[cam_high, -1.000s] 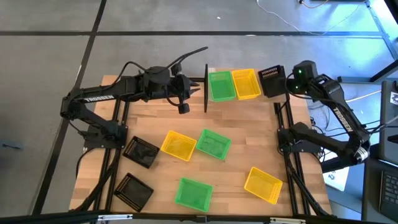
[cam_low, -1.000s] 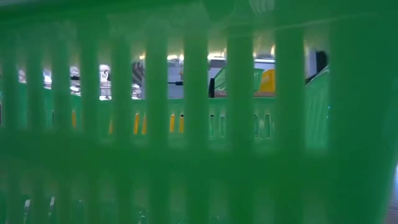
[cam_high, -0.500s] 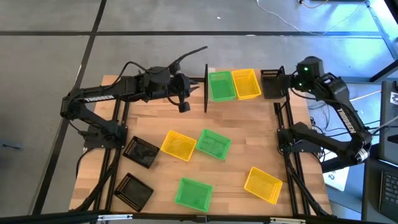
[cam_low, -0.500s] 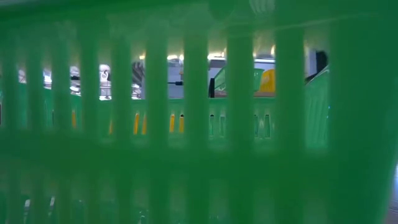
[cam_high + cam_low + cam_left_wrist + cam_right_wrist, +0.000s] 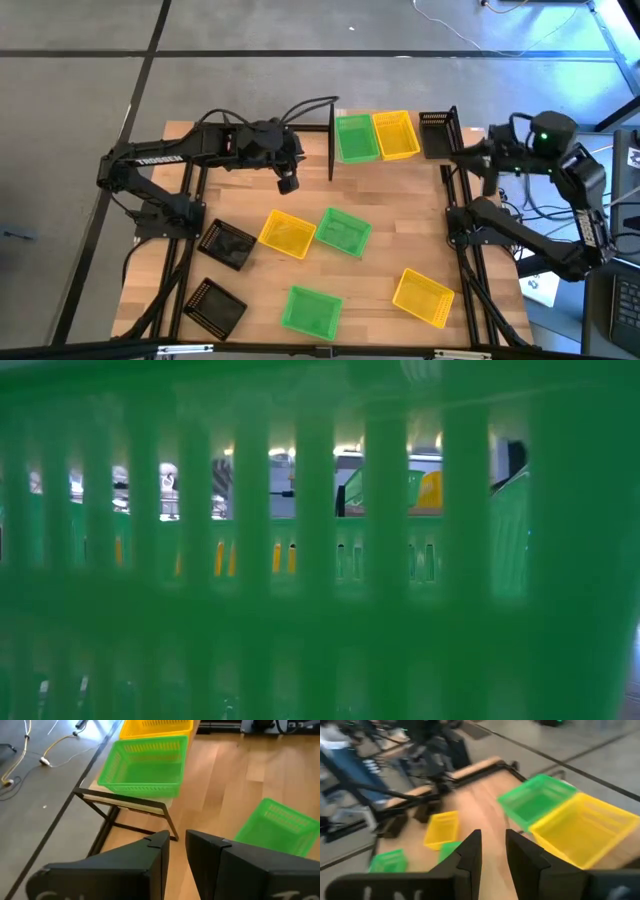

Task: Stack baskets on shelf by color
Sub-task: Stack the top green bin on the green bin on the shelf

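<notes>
On the shelf (image 5: 331,140) at the table's far edge stand a green basket (image 5: 354,138), a yellow basket (image 5: 396,134) and a black basket (image 5: 436,133), side by side on their bottoms. On the tabletop lie two black baskets (image 5: 226,243) (image 5: 214,305), two yellow ones (image 5: 287,233) (image 5: 423,296) and two green ones (image 5: 344,231) (image 5: 311,309). My left gripper (image 5: 288,178) hangs left of the shelf, narrowly open and empty (image 5: 177,842). My right gripper (image 5: 468,156) is right of the black basket, apart from it, open and empty (image 5: 493,845).
A green basket's mesh wall (image 5: 320,560) stands right before the low camera and covers nearly all of that view. The shelf's black posts (image 5: 125,812) rise around its board. Bare wood lies between the shelf and the loose baskets. A person (image 5: 340,755) shows beyond the table.
My right gripper has let go of the black basket and drawn back toward the table's right edge. The basket, tilted before, now sits level on the shelf's right end. My left gripper has shifted a little toward the near edge and turned.
</notes>
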`<control>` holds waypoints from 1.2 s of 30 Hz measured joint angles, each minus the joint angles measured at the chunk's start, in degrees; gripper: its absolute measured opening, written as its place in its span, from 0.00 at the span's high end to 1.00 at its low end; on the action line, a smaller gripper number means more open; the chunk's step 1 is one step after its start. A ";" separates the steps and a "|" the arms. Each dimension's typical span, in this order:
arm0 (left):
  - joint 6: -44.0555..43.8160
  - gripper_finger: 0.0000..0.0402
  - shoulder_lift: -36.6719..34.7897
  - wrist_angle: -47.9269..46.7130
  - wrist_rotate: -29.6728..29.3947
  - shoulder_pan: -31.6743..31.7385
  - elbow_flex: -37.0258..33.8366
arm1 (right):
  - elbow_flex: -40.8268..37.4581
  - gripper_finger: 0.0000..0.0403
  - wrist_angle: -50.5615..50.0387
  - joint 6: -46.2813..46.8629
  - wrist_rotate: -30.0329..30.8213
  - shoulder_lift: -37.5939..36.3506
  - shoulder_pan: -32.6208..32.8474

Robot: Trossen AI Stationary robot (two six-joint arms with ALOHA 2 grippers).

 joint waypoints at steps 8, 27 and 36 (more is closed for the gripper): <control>-2.25 0.86 0.00 -0.17 0.20 -0.31 0.00 | -0.02 0.79 -0.17 -0.99 -8.38 -1.37 0.79; -4.21 0.86 0.00 -0.13 0.84 -0.31 0.00 | -0.02 0.79 13.53 -4.84 -12.96 10.97 6.17; -4.47 0.86 0.00 -0.15 0.83 -0.31 0.00 | -0.04 0.79 15.71 -6.63 -9.27 17.72 22.25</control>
